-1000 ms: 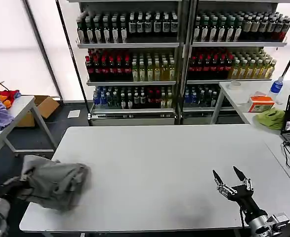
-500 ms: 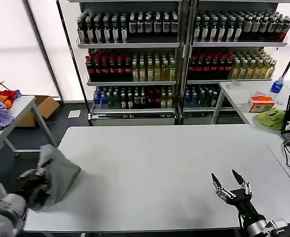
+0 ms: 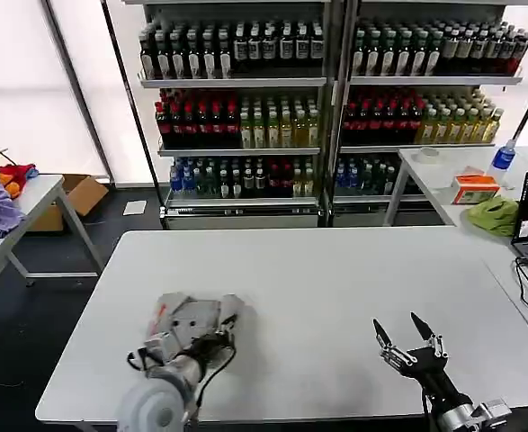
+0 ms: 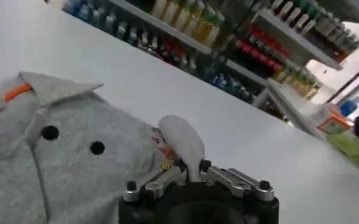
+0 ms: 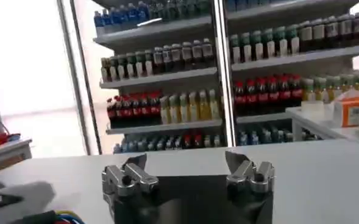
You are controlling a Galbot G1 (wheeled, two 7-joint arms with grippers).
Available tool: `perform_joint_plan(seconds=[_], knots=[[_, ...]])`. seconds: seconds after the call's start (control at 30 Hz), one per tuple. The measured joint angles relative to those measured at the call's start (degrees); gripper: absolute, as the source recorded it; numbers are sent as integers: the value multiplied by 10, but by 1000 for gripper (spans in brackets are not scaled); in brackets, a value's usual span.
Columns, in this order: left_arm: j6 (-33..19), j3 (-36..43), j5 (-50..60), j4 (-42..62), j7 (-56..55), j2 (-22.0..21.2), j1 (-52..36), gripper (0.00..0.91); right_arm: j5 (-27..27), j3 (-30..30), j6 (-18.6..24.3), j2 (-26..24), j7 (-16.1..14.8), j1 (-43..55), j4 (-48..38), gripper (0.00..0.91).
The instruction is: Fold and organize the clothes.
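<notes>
My left claw (image 3: 192, 346) pinching the grey clothes (image 3: 187, 319) bunched near the desk's (image 3: 335, 270) front-left edge, fingertips buried in cloth, collared shirt (image 4: 57, 152) with orange lining and buttons on top, right claw (image 3: 406, 337) spread, hovering near front-right edge, wide bare desk between, bottle shelves (image 3: 326, 99) behind

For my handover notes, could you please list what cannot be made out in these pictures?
- Left gripper fingers: in the head view the arm covers them; in the left wrist view grey cloth wraps them.
- Collared shirt: cut off by the left wrist view's edge.
- Its fold: bunched under the gripper in the head view.
</notes>
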Motion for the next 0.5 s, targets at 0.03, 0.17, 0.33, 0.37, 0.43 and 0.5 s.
perform_joint_plan(seconds=[0.03,0.17,0.33,0.37,0.43,0.5], knots=[[0,11,-4,4,-4,-10,-8,907,3,-5,-9,-1,5,3,0,907],[0,37,-24,8,-13,-30,-29,907,23,-37,-48,-7,27,27,-2,907],[0,47,-59,-17,-7,-35,-38,907,46,-97,-92,-5,54,77,-15,907],[0,46,-65,-24,-3,-34,-37,907,51,-110,-100,-4,60,88,-19,907],[0,36,-77,-42,6,-29,-34,907,63,-138,-116,0,73,113,-29,907],[0,22,-88,-58,13,-24,-29,907,74,-165,-129,5,84,138,-40,907]])
